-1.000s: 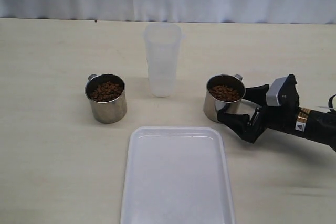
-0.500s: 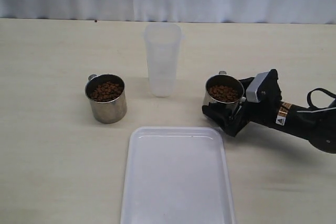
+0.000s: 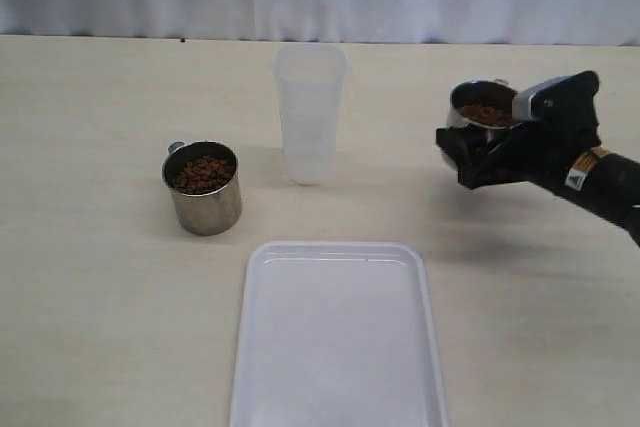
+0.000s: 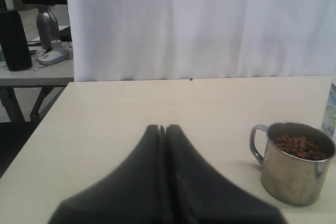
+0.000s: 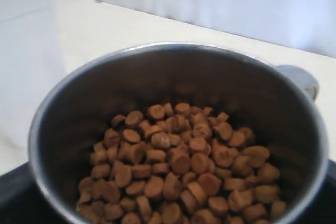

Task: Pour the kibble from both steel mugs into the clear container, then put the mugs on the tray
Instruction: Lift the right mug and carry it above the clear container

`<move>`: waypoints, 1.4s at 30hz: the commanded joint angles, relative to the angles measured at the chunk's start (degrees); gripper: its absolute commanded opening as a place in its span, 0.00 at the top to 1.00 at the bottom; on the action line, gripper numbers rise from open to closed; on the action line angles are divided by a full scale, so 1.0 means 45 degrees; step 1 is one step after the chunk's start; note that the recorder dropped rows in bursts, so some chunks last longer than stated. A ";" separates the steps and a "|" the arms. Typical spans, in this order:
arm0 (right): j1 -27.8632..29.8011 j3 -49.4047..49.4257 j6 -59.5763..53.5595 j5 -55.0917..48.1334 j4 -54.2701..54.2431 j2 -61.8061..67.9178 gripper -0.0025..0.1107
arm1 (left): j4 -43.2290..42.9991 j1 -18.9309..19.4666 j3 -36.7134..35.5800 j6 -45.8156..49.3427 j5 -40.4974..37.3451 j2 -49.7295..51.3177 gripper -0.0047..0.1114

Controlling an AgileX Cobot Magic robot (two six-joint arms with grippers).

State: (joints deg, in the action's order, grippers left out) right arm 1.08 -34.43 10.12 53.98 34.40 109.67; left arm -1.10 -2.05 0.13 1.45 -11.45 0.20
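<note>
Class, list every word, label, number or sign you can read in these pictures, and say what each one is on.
No text is readable.
Right arm: white sticker with a triangle warning sign; wording too small.
Right arm: orange strip nearby; blurred, unreadable.
Standing steel mug, held steel mug, tray: no print shows.

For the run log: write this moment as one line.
right gripper: shut on right steel mug, airborne, kibble inside | left gripper: shut | left steel mug: on table | clear container: empty
</note>
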 commanded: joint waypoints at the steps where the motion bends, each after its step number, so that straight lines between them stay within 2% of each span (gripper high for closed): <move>1: -0.0641 0.0103 -0.0326 -0.5211 -0.3764 -0.2497 0.94 | 0.0084 -0.0066 -0.0029 -0.0007 0.0225 -0.0044 0.96; 5: -0.1196 0.0103 -0.2928 -0.7284 -0.7092 -0.3776 0.94 | 0.0084 -0.0066 -0.0029 -0.0007 0.0225 -0.0044 0.96; 9: -0.2055 0.0103 -0.6525 -0.7500 -1.0883 -0.4107 0.94 | 0.0084 -0.0066 -0.0029 -0.0007 0.0225 -0.0044 0.96; 12: -0.2878 0.0103 -0.8543 -0.7097 -1.2266 -0.4107 0.94 | 0.0084 -0.0066 -0.0029 -0.0007 0.0225 -0.0044 0.96; 14: -0.3507 0.0103 -0.8973 -0.6500 -1.3577 -0.4107 0.94 | 0.0084 -0.0066 -0.0029 -0.0007 0.0225 -0.0044 0.96; 16: -0.3467 0.0103 -0.8551 -0.6289 -1.3883 -0.4107 0.94 | 0.0084 -0.0066 -0.0029 -0.0007 0.0156 -0.0044 0.96; 17: -0.3206 0.0103 -0.7575 -0.6299 -1.3324 -0.4107 0.94 | 0.0084 -0.0066 -0.0029 -0.0007 0.0094 -0.0044 0.96; 19: -0.2346 0.0103 -0.3987 -0.6552 -0.9786 -0.4107 0.94 | 0.0084 -0.0066 -0.0029 -0.0007 0.0144 -0.0044 0.96; 22: -0.1079 0.0325 0.2126 -0.5400 -0.2723 -0.4107 0.94 | 0.0084 -0.0066 -0.0029 -0.0007 0.0144 -0.0044 0.96; 23: -0.0307 0.0430 0.4784 -0.3941 -0.0063 -0.4107 0.94 | 0.0084 -0.0066 -0.0029 -0.0007 0.0144 -0.0044 0.96; 24: 0.0285 0.0464 0.6284 -0.2669 0.2336 -0.4028 0.94 | 0.0084 -0.0066 -0.0029 -0.0007 0.0144 -0.0044 0.96; 25: 0.1738 0.0412 0.8684 0.0648 0.5684 -0.3676 0.94 | 0.0084 -0.0066 -0.0029 -0.0007 0.0144 -0.0044 0.96; 27: 0.2737 0.0253 0.9739 0.1803 0.7252 -0.3220 0.94 | 0.0084 -0.0066 -0.0029 -0.0007 0.0144 -0.0044 0.96; 28: 0.2706 0.0188 0.9774 0.0598 0.7477 -0.3202 0.94 | 0.0084 -0.0066 -0.0029 -0.0007 0.0144 -0.0044 0.96; 30: 0.1692 -0.0345 1.0099 -0.3006 0.7355 -0.3368 0.94 | 0.0084 -0.0066 -0.0029 -0.0007 0.0144 -0.0044 0.96; 32: -0.0286 -0.1002 1.0370 -0.7610 0.7414 -0.3677 0.94 | 0.0084 -0.0066 -0.0029 -0.0007 0.0144 -0.0044 0.96; 33: -0.1923 -0.1537 1.0370 -1.1026 0.7414 -0.3678 0.94 | 0.0084 -0.0066 -0.0029 -0.0007 0.0144 -0.0044 0.96; 34: -0.3101 -0.1919 1.0344 -1.3115 0.7414 -0.3588 0.94 | 0.0084 -0.0066 -0.0029 -0.0007 0.0144 -0.0044 0.96; 39: -0.5713 -0.3066 1.0361 -1.5978 0.8343 -0.3592 0.94 | 0.0084 -0.0066 -0.0029 -0.0007 0.0144 -0.0044 0.96; 42: -0.6212 -0.3780 1.0361 -1.6022 0.8552 -0.3592 0.94 | 0.0084 -0.0066 -0.0029 -0.0007 0.0183 -0.0044 0.96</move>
State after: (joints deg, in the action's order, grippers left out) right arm -25.90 -49.11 56.51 -16.75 71.66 94.12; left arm -1.10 -2.05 0.13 1.45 -11.30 0.20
